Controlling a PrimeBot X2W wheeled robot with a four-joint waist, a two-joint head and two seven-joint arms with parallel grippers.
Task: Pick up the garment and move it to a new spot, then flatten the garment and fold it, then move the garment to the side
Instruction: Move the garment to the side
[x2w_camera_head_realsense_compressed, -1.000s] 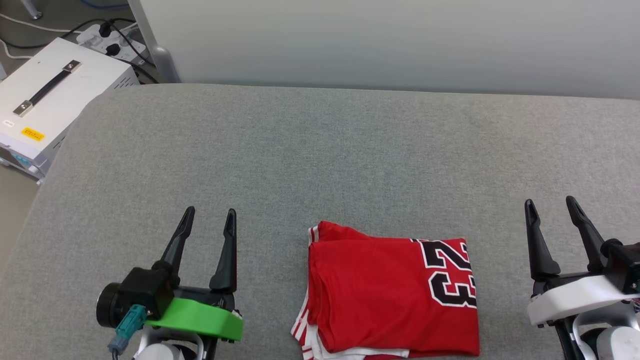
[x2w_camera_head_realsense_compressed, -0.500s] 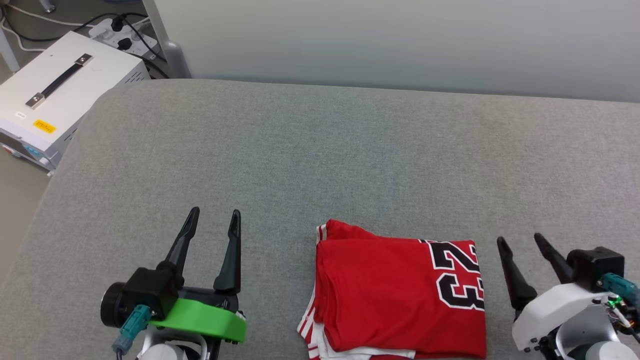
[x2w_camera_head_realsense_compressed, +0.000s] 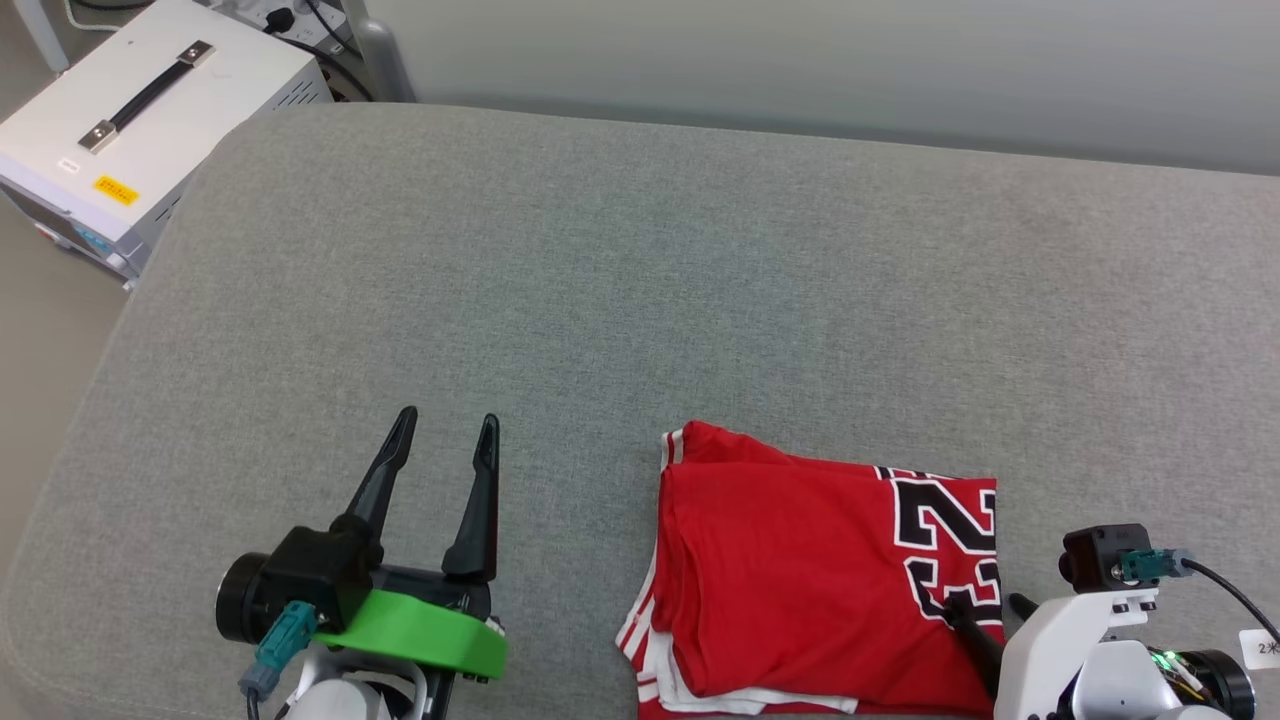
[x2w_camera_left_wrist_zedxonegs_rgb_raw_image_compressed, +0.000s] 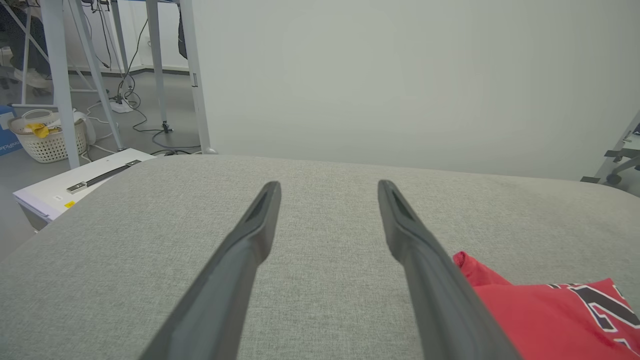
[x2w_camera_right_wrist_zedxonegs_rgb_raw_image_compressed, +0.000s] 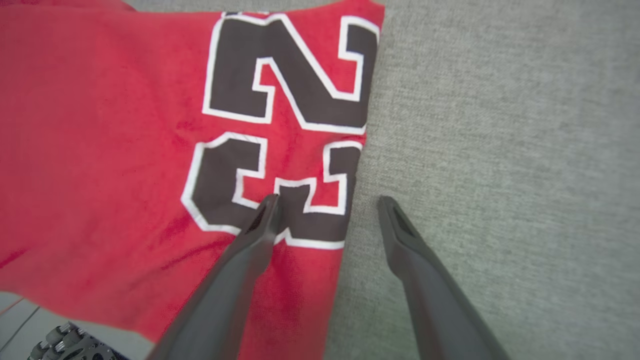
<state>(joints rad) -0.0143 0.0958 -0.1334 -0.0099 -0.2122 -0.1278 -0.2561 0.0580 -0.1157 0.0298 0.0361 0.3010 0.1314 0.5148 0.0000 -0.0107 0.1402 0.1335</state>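
Note:
The garment (x2w_camera_head_realsense_compressed: 820, 590) lies folded into a red rectangle at the front of the grey padded surface (x2w_camera_head_realsense_compressed: 640, 280), with striped white trim at its left edge and a dark white-outlined "23" on its right end. My right gripper (x2w_camera_head_realsense_compressed: 982, 603) points down at that right end, open. In the right wrist view the right gripper (x2w_camera_right_wrist_zedxonegs_rgb_raw_image_compressed: 328, 198) straddles the garment (x2w_camera_right_wrist_zedxonegs_rgb_raw_image_compressed: 110, 150) edge: one finger over the number, the other over bare grey cloth. My left gripper (x2w_camera_head_realsense_compressed: 448, 420) stands open and empty left of the garment, with a gap between them. In the left wrist view the left gripper (x2w_camera_left_wrist_zedxonegs_rgb_raw_image_compressed: 328, 184) has the garment (x2w_camera_left_wrist_zedxonegs_rgb_raw_image_compressed: 550, 310) at lower right.
A white case with a black handle (x2w_camera_head_realsense_compressed: 150, 100) sits on the floor past the surface's far left corner, beside a power strip with cables (x2w_camera_head_realsense_compressed: 290, 15). A pale wall runs along the back. A laundry basket (x2w_camera_left_wrist_zedxonegs_rgb_raw_image_compressed: 47, 140) and metal legs stand farther off on the left.
My right gripper has swung from upright at the far right down and inward onto the garment's right edge. The head camera has shifted. The left gripper and garment have stayed put.

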